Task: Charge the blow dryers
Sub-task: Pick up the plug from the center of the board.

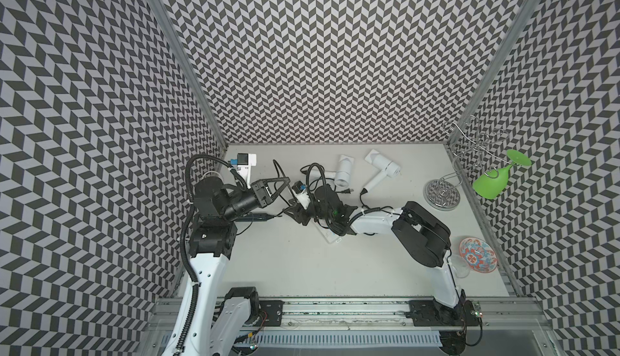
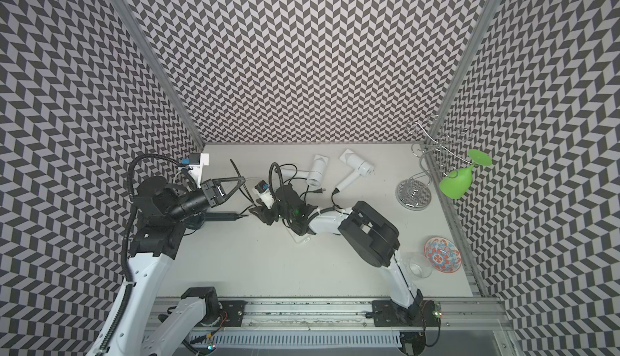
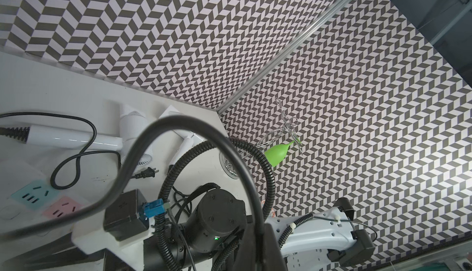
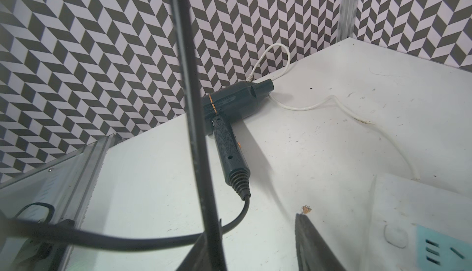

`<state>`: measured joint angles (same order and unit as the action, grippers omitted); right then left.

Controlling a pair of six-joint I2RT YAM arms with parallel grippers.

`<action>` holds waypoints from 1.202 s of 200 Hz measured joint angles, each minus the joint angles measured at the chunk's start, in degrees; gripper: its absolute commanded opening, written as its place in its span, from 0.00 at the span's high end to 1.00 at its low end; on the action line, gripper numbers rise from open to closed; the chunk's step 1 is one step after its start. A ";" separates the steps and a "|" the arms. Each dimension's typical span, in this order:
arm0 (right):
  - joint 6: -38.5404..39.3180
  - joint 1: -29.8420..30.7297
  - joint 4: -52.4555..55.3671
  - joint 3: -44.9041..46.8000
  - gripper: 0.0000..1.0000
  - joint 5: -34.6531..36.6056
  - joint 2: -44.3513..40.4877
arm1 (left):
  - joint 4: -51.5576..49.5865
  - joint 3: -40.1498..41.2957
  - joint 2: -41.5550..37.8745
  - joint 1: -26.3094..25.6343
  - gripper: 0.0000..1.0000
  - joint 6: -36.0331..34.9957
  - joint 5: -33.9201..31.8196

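Dark dryer (image 4: pixel 229 103) lies by the desk's (image 1: pixel 302 270) left edge. Two white dryers (image 1: pixel 344 171) sit near the back edge, with one plug (image 1: pixel 348 191) loose. Your left gripper (image 1: pixel 287 180) is clamped on a black cord (image 3: pixel 143 139); can't tell whose. Right gripper (image 4: pixel 252 229) hovers at the strip (image 4: pixel 413 200), jaws apart. Looks like first plug-in: next, find the prongs and line them up with a socket.

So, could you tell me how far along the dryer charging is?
Nothing looks plugged in yet: the power strip shows empty sockets and one white dryer's plug lies loose. In hand: the left gripper is shut on a black cord, apparently from the dark dryer; the right gripper hovers open by the strip. Left: seemingly all three plugs.
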<state>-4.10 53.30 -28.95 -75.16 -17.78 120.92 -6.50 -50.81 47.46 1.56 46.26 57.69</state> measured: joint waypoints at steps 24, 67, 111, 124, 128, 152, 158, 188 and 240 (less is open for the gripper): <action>-1.22 0.55 -1.09 -0.24 0.73 0.07 1.07 | 0.00 0.00 0.00 0.63 1.00 -0.31 0.72; -2.01 0.59 -1.66 -0.31 0.61 0.26 1.27 | -0.02 0.00 -0.04 2.27 1.00 -0.70 1.62; -1.46 0.59 -1.86 -0.11 0.65 0.46 1.25 | 0.00 0.13 -0.13 2.60 1.00 -1.09 2.03; -1.29 0.59 -0.61 -0.48 0.66 0.37 1.25 | 0.00 0.15 -0.13 2.60 1.00 -1.22 2.05; -1.20 0.59 -0.22 -0.59 0.66 0.31 1.25 | 0.00 0.15 -0.13 2.60 1.00 -1.25 2.05; -0.61 0.59 1.99 -1.25 0.67 0.17 1.25 | 0.00 0.15 -0.13 2.60 1.00 -1.40 2.05; -0.39 0.59 2.51 -1.29 0.67 0.20 1.25 | 0.00 0.17 -0.13 2.60 1.00 -1.42 2.05; 0.70 0.59 5.70 -1.29 0.64 0.39 1.25 | 0.04 0.52 -0.11 2.60 1.00 -1.42 2.10; 2.67 0.59 11.17 -1.92 0.63 0.50 1.25 | 0.07 1.11 -0.11 2.60 1.00 -1.42 2.19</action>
<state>-1.43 53.89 -17.78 -77.08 -17.28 122.17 -6.44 -49.69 47.35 4.16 44.84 59.88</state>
